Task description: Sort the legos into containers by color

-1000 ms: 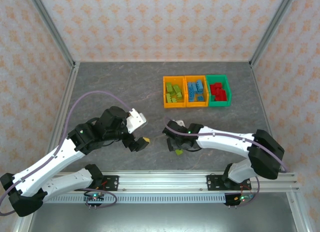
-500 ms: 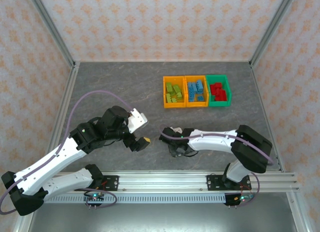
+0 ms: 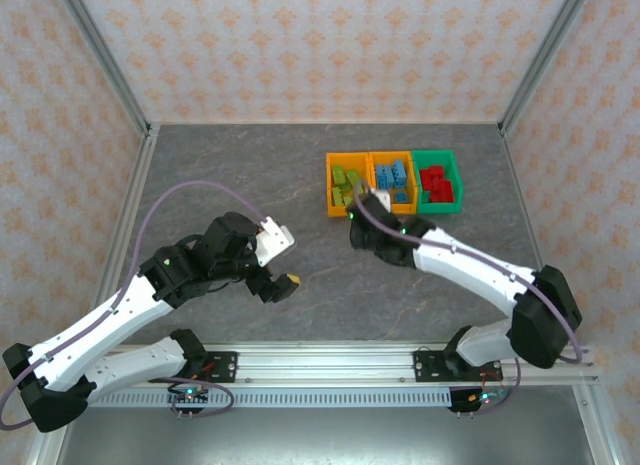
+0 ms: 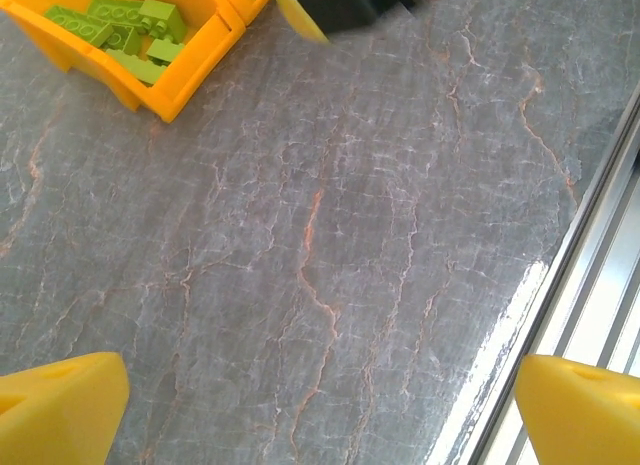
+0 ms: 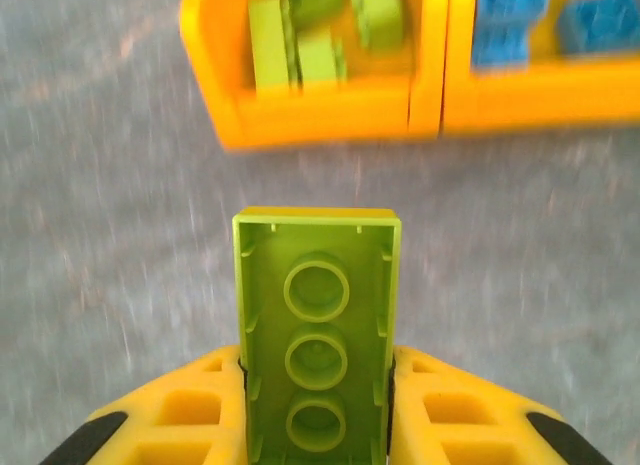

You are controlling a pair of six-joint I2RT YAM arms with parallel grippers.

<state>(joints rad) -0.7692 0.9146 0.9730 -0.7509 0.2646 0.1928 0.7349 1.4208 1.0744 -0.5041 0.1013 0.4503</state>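
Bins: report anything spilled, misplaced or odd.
Nothing stands out. The bins stand in a straight row, one colour each: lime bricks, blue bricks, red bricks. The right gripper holds a lime brick, hollow underside toward its camera, just short of the lime bricks.

This is a robot laboratory, a closed test cell, not a home or a shop. The grey stone-look bench point(image 3: 250, 175) is shut in at 9, 12 and 3 o'clock by flat panels point(image 3: 320, 55) with a printed pattern, held between bare metal posts point(image 3: 105, 60). At 6 o'clock an aluminium rail point(image 3: 330, 363) carries two white and black robot arms point(image 3: 110, 325), with a loose purple cable point(image 3: 200, 185) and small circuit boards point(image 3: 187, 390) with green lights. At 1 o'clock three plastic bins point(image 3: 438, 209) hold toy bricks point(image 3: 433, 182) sorted by colour.
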